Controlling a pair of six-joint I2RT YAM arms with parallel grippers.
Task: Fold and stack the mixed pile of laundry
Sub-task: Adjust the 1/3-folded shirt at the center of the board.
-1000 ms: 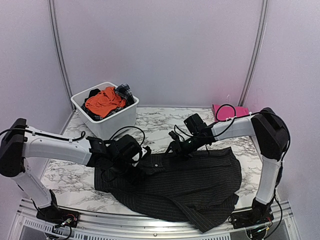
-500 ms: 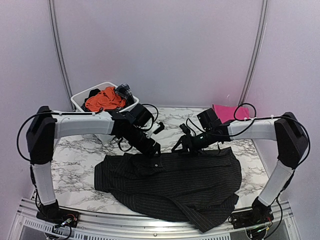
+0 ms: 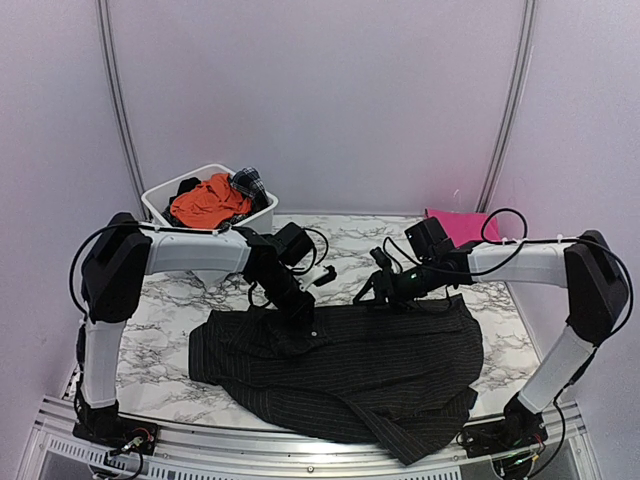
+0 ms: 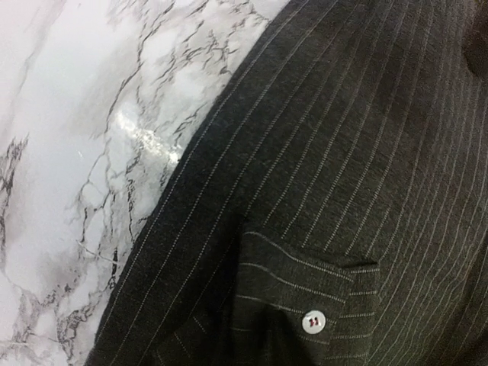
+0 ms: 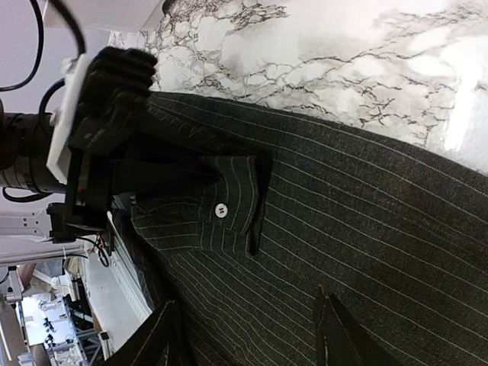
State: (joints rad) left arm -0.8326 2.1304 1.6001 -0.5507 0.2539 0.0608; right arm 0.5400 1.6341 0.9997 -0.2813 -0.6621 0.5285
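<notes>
The black pinstriped shirt [image 3: 370, 370] lies spread over the middle of the marble table [image 3: 150, 350]. My left gripper [image 3: 303, 308] is down on its far edge at a flap with a white button [image 4: 313, 322]. Its fingers do not show in the left wrist view. In the right wrist view the left gripper [image 5: 200, 174] is a dark mass on that flap. My right gripper [image 3: 383, 293] hovers above the same far edge to the right and stands open [image 5: 244, 299], jaws wide apart over the cloth. An orange garment [image 3: 205, 203] and a plaid piece [image 3: 248, 182] lie in the white tub [image 3: 215, 245]. A pink cloth [image 3: 462, 222] lies at the back right.
The tub stands at the back left, just behind my left forearm. Cables loop off both wrists above the shirt. The shirt's lower hem hangs near the table's front edge [image 3: 300, 440]. Bare marble [image 4: 69, 152] shows left of the shirt.
My left arm has moved a short way right and towards the shirt's far edge, and its jaws have narrowed. My right gripper has shifted a little to the right.
</notes>
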